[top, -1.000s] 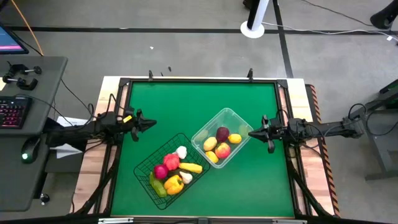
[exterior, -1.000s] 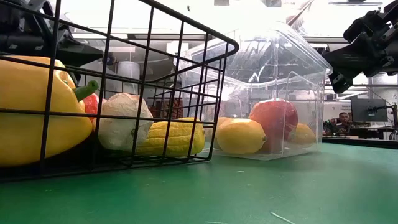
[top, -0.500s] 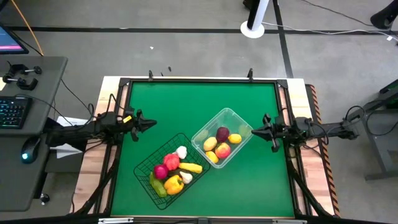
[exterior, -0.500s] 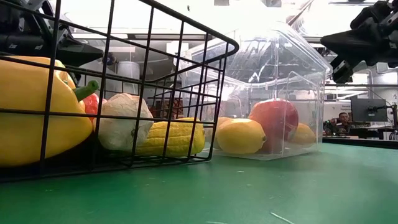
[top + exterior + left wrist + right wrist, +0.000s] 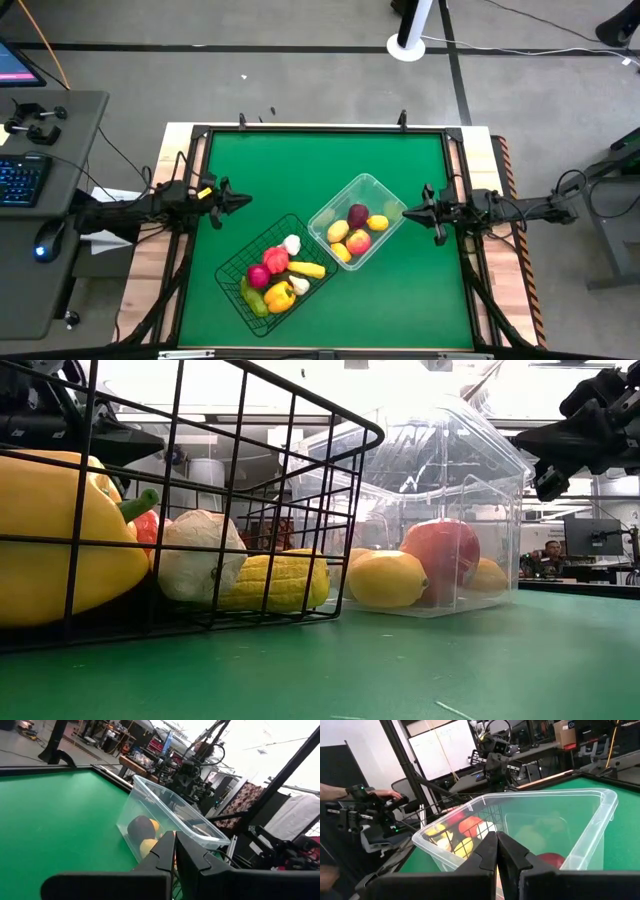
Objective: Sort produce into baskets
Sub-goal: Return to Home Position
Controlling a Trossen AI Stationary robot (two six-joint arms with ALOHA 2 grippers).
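Left gripper (image 5: pixel 242 200) and right gripper (image 5: pixel 406 212), fingers pressed together (both empty), flank the wire basket (image 5: pixel 253 242) and clear bin (image 5: pixel 378 196).

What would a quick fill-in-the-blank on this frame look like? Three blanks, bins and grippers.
1. The left gripper and the right gripper are both ___.
2. Between the basket and the clear bin, the corn lies in the ___.
3. In the high view, the clear bin lies nearer the ___ gripper.

Missing words: shut; basket; right.
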